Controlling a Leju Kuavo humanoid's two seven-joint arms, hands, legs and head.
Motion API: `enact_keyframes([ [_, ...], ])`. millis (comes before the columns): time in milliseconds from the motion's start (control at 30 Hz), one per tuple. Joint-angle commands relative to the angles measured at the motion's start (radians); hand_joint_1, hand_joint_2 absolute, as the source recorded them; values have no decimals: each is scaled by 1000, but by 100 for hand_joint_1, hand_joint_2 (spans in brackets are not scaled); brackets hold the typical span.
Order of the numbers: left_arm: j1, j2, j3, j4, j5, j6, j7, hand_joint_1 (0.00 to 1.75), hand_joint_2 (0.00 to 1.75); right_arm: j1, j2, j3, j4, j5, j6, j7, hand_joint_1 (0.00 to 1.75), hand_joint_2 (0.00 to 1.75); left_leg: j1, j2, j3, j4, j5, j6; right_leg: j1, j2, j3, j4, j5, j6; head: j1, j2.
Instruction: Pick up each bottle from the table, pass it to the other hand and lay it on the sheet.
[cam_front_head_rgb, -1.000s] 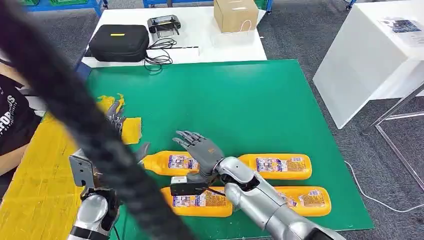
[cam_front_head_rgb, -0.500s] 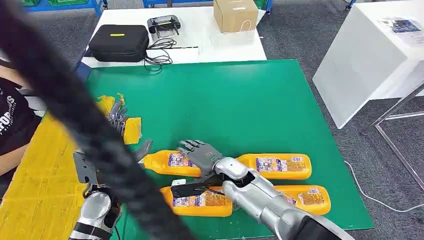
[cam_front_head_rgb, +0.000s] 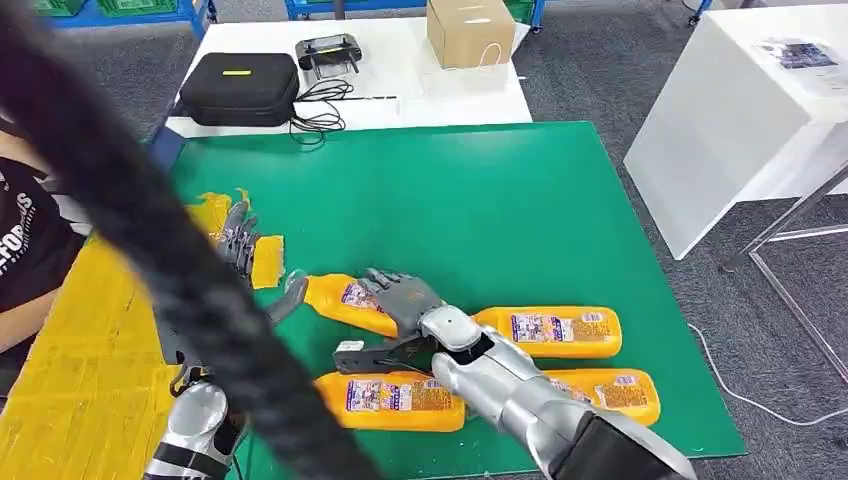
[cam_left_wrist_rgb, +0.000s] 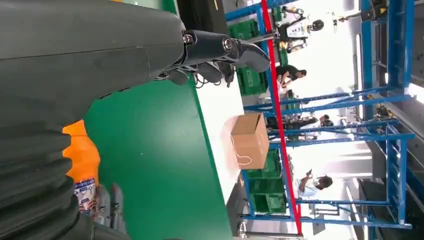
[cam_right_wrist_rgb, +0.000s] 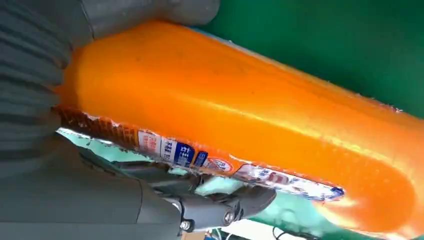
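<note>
Since a second ago, your right hand (cam_front_head_rgb: 405, 298) has come down and closed on the upper-left bottle (cam_front_head_rgb: 345, 298), and that bottle now sits tilted, its neck end raised toward the left hand (cam_front_head_rgb: 240, 238). I judge this the start of the pick, with the handover next.

Right fingers (cam_right_wrist_rgb: 225, 207) are clamped on the bottle: in the right wrist view the thumb lies over one side of the orange body and a dark finger curls under the label edge, which the head view hides behind the back of the hand. Left fingers (cam_left_wrist_rgb: 220, 47) are apart and hold nothing; that hand waits over the edge of the yellow sheet (cam_front_head_rgb: 60, 360), probably placed there to receive.

Three other bottles lie flat on the green counter (cam_front_head_rgb: 450, 190). A thick black cable (cam_front_head_rgb: 150, 240) crosses the head view, hiding much of the left arm. In the left wrist view you also get a cardboard box (cam_left_wrist_rgb: 250, 141) beyond the counter.
</note>
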Motion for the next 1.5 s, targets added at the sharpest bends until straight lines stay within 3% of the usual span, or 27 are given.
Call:
enact_keyframes([
  [33,-18,-10,0,57,5,2,8,0,175,7,-5,-81,69,-57,-35,-23,175,175,1,-2,2,-1,0,0,1,-3,4,-3,0,-1,0,0],
  [267,-17,-10,0,56,5,2,8,0,175,10,-6,-90,59,-63,-42,-27,175,175,1,-2,3,-1,0,1,1,-3,5,-2,-1,0,0,0],
  [433,-4,-8,-6,41,0,0,12,0,175,90,-13,-212,-109,-137,-206,-91,175,175,1,-3,3,-1,0,1,1,-4,5,-2,0,0,0,0],
  [533,0,-9,-7,38,0,0,12,0,175,96,-13,-213,-122,-137,-203,-91,175,175,0,-2,1,0,0,0,1,-3,3,-2,-1,0,0,0],
  [700,16,-3,-14,26,-7,2,15,0,175,261,-24,-350,-424,-250,-410,-248,175,175,0,-2,-2,0,-1,0,1,-3,0,-1,-1,0,0,0],
  [867,18,1,-22,29,-4,-1,14,0,175,311,-23,-385,-515,-296,-433,-291,175,175,0,-2,-4,0,-1,0,0,-2,-2,-1,-2,0,0,0],
  [1000,18,6,-32,36,4,1,6,0,175,387,-7,-442,-643,-438,-508,-427,175,175,1,-2,-2,1,-3,0,1,-3,0,-1,-3,0,0,0],
  [1233,-9,20,-70,80,50,-35,14,0,175,426,-1,-445,-721,-598,-446,-547,175,175,1,-1,-2,1,-3,0,1,-3,-1,-1,-3,-1,0,0],
  [1333,-30,35,-83,109,222,-223,73,0,175,401,-22,-384,-687,-595,-361,-555,175,175,1,-1,-3,0,-3,-1,1,-2,-2,-1,-2,-1,0,0],
  [1367,-39,42,-87,125,273,-282,85,0,175,389,-24,-363,-664,-594,-329,-559,157,175,0,-1,-4,0,-2,-1,0,-1,-4,-1,-1,-1,0,0],
  [1433,-51,46,-91,144,314,-335,95,0,175,375,-23,-330,-623,-580,-308,-568,173,175,0,0,-4,-1,-2,-1,0,-1,-3,-1,-1,-1,0,0],
  [1500,-63,48,-105,158,343,-383,105,0,175,368,-27,-287,-592,-554,-288,-587,175,175,0,0,-5,-1,-1,-1,0,0,-4,-1,-1,-1,0,0],
])
